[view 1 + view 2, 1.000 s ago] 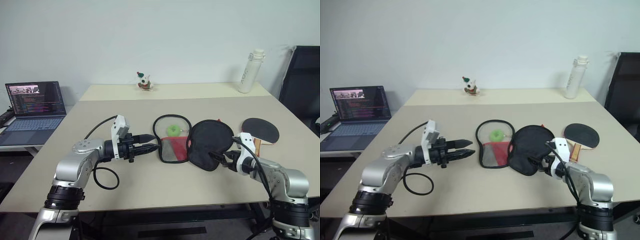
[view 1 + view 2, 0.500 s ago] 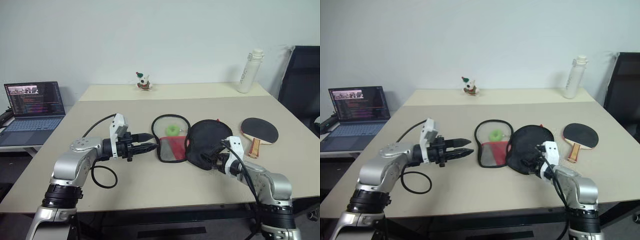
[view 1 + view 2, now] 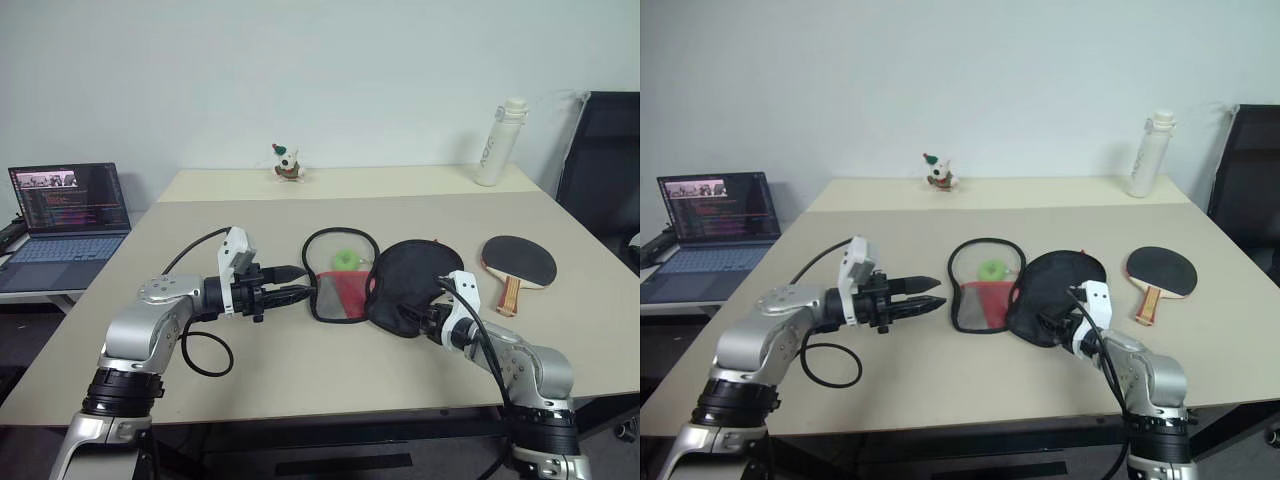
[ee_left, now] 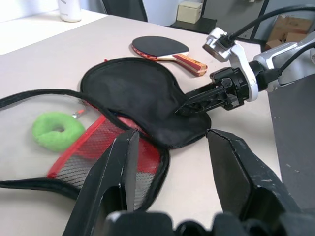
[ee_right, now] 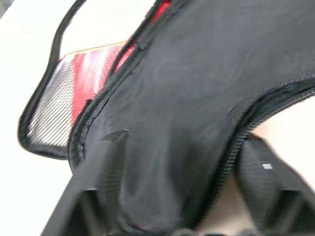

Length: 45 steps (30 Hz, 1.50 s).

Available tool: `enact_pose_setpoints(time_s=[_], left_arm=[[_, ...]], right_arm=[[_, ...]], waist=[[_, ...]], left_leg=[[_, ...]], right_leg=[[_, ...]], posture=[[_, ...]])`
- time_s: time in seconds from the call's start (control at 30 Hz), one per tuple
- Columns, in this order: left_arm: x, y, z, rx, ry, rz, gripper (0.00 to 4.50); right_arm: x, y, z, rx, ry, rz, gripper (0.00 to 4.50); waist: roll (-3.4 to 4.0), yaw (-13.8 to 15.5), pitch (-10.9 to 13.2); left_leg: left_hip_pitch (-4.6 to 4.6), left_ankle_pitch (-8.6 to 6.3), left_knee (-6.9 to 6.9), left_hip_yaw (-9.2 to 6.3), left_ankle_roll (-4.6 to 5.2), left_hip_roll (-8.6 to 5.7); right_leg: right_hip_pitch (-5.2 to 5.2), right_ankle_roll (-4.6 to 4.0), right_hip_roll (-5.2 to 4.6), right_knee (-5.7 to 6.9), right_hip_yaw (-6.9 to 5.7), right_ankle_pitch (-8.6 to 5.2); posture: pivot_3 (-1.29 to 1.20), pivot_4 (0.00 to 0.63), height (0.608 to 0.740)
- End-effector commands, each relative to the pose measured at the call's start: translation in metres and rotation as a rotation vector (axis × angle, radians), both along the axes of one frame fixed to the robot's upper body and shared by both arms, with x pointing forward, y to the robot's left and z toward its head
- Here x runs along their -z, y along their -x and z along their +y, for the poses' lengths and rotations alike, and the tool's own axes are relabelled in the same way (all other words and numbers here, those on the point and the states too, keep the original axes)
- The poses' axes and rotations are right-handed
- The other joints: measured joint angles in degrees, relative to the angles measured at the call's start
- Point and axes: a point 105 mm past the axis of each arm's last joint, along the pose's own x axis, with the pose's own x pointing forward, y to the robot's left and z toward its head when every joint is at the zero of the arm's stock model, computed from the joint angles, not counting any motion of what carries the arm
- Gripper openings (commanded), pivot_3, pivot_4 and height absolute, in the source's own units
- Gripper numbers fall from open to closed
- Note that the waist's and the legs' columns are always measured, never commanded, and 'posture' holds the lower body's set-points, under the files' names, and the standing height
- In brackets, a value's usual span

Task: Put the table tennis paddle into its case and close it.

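The case lies unzipped and spread in two halves near the middle of the worktop, its mesh half with the green ring charm toward the left edge and its black flap toward the right. The table tennis paddle lies flat well apart from it, closer to the right edge, handle pointing at the near edge, not yet in the case. The right gripper has its jaws at the near rim of the black flap; in the right wrist view the zip edge runs between them, and they look to be closing on the fabric, though I cannot tell whether they have it pinched. The left gripper hovers just beside the mesh half with its jaws apart and nothing in them. The likely trouble is that a thin pinch on soft cloth slips, or that lifting the flap drags the whole light case across the worktop, since nothing pins the mesh half. If the flap folds shut over the empty pocket, the paddle would then have no opening.
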Motion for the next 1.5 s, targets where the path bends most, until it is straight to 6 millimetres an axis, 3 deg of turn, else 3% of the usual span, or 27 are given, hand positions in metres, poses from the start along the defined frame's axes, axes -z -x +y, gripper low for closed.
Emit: enact_pose_setpoints(time_s=[0.03, 0.2, 0.23, 0.37, 0.53, 0.67, 1.0, 1.43, 1.5], left_arm=[[-0.009, 0.004, -0.002, 0.008, 0.001, -0.048, 2.37], [-0.008, 0.004, -0.002, 0.002, 0.002, -0.048, 2.37], [-0.008, 0.003, -0.003, 0.002, 0.002, -0.049, 2.37], [-0.008, 0.003, -0.004, 0.004, 0.0, -0.051, 2.37], [-0.008, 0.004, -0.006, 0.009, 0.002, -0.054, 2.37], [-0.009, 0.004, -0.007, 0.009, 0.006, -0.058, 2.37], [-0.008, 0.007, -0.005, -0.004, 0.001, -0.062, 2.37], [-0.007, 0.007, -0.007, -0.004, 0.0, -0.061, 2.37], [-0.007, 0.006, -0.008, -0.001, 0.001, -0.059, 2.37]], right_arm=[[-0.016, 0.0, 0.008, -0.032, -0.068, -0.029, 1.84], [-0.017, -0.002, 0.015, -0.073, -0.06, -0.019, 0.06], [-0.019, -0.004, 0.015, -0.085, -0.054, -0.019, 0.02], [-0.023, -0.01, 0.005, -0.144, 0.017, -0.013, 0.02], [-0.031, -0.028, -0.027, -0.21, 0.156, 0.01, 0.02], [-0.039, -0.041, -0.04, -0.274, 0.246, 0.004, 0.02], [-0.047, -0.073, -0.058, -0.321, 0.457, -0.022, 0.02], [-0.052, -0.088, -0.08, -0.206, 0.565, -0.061, 0.02], [-0.054, -0.091, -0.088, -0.167, 0.604, -0.077, 0.63]], waist=[[0.0, 0.01, 0.0], [0.0, 0.05, 0.0], [0.0, 0.03, 0.0], [0.0, 0.07, 0.0], [-0.01, 0.09, 0.01], [-0.02, -0.21, 0.02], [-0.1, -0.52, 0.08], [-0.15, -0.56, 0.13], [-0.15, -0.56, 0.13]], left_leg=[[0.0, 0.0, 0.0, 0.0, 0.0, 0.0], [0.0, 0.0, -0.01, -0.01, 0.0, 0.0], [0.0, 0.0, -0.01, 0.0, 0.0, 0.0], [0.0, 0.0, 0.0, 0.01, 0.0, -0.01], [-0.02, 0.0, -0.01, 0.06, 0.01, -0.05], [0.0, -0.01, -0.04, 0.1, 0.01, -0.05], [-0.02, -0.01, -0.05, 0.12, 0.0, -0.05], [-0.01, -0.01, -0.06, 0.12, -0.01, -0.06], [-0.01, -0.01, -0.06, 0.12, -0.01, -0.06]], right_leg=[[0.0, 0.0, 0.0, 0.0, 0.01, 0.0], [0.0, 0.0, -0.01, -0.01, 0.0, 0.0], [0.0, 0.0, -0.01, 0.0, 0.0, 0.0], [0.0, 0.0, -0.01, -0.01, -0.01, 0.0], [0.0, 0.0, -0.01, -0.07, -0.02, 0.0], [-0.01, 0.0, 0.03, -0.1, -0.01, 0.0], [-0.01, 0.0, 0.03, -0.12, 0.02, 0.01], [-0.02, -0.05, 0.02, -0.11, 0.05, 0.04], [-0.02, -0.07, 0.01, -0.1, 0.05, 0.05]], posture=[[0.0, 0.15, 0.74], [0.0, 0.15, 0.74], [0.0, 0.15, 0.74], [0.0, 0.15, 0.74], [0.0, 0.15, 0.74], [0.0, 0.15, 0.74], [0.0, 0.15, 0.74], [0.0, 0.15, 0.74], [0.0, 0.15, 0.74]])
